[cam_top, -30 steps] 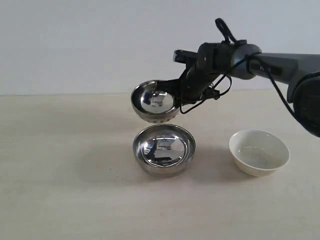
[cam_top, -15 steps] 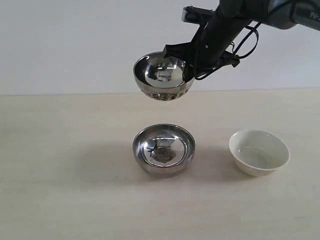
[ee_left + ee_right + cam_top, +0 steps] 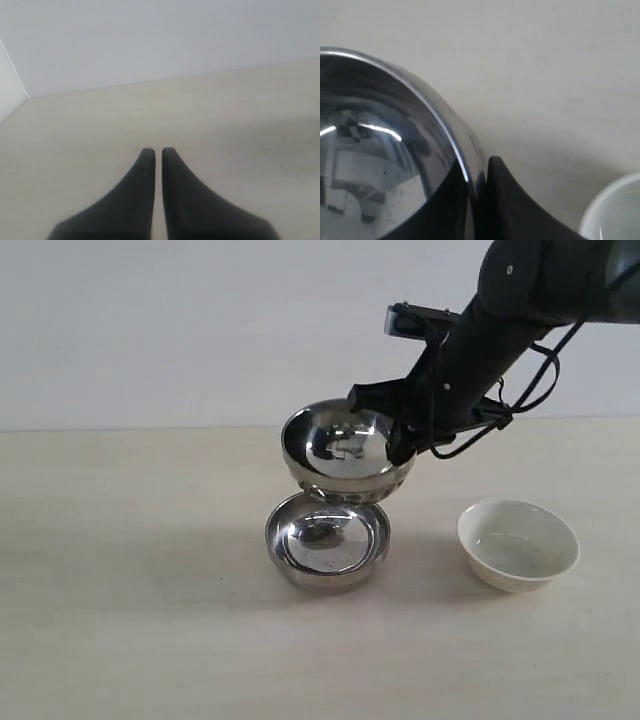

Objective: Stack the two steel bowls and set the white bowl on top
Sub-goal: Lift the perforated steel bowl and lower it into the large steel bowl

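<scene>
Raised since before, my right gripper [image 3: 398, 445] pinches the upper steel bowl [image 3: 340, 445] just over the lower steel bowl [image 3: 328, 540]. My left gripper [image 3: 158, 155] sits nearly closed, empty.

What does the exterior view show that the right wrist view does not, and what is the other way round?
Only the exterior view shows the lower steel bowl standing on the table, just below the held steel bowl. Only the right wrist view shows up close how the right gripper clamps that bowl's rim, one finger inside and one outside. Both show the held steel bowl, the table and the white bowl, though the wrist view catches only its edge.
</scene>
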